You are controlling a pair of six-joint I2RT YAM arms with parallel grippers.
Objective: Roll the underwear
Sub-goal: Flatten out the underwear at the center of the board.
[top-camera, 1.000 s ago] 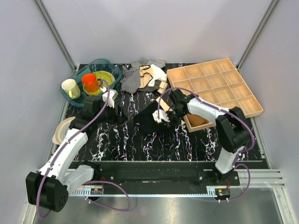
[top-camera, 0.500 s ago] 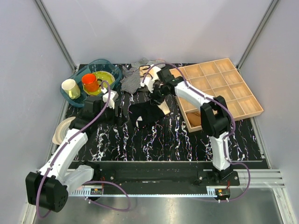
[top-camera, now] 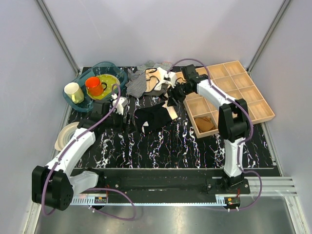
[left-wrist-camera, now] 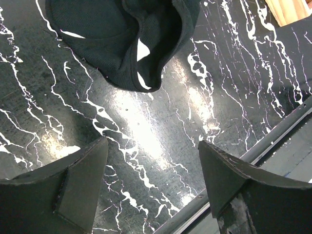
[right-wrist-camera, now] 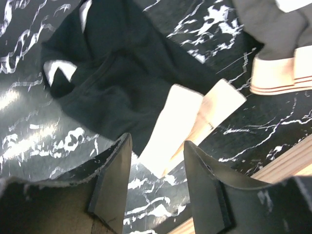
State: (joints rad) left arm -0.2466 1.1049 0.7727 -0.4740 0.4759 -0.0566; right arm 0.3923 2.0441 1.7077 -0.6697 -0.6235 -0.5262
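Note:
The underwear (top-camera: 152, 119) lies crumpled and loosely spread on the black marbled table, a cream band (top-camera: 171, 111) at its right edge. In the left wrist view the underwear (left-wrist-camera: 127, 40) is ahead of my left gripper (left-wrist-camera: 153, 158), which is open with only bare table between its fingers. Seen from above, the left gripper (top-camera: 127, 115) sits just left of the garment. My right gripper (top-camera: 172, 95) hovers behind its right end. It is open and holds nothing, and the right wrist view shows the black fabric (right-wrist-camera: 122, 80) and cream band (right-wrist-camera: 187, 119) below the right gripper (right-wrist-camera: 157, 146).
A wooden divided tray (top-camera: 253, 97) stands at the right, a tan bundle (top-camera: 207, 124) in a near compartment. A striped cloth (top-camera: 139, 83) and other garments (top-camera: 158, 78) lie at the back. A blue basin (top-camera: 83, 103) with cups is back left, a stack of pale plates (top-camera: 63, 135) at the left edge.
My right gripper has opened and let go of the underwear, then swung back toward the garment pile. The underwear now rests on the table. The left gripper edged slightly toward it.

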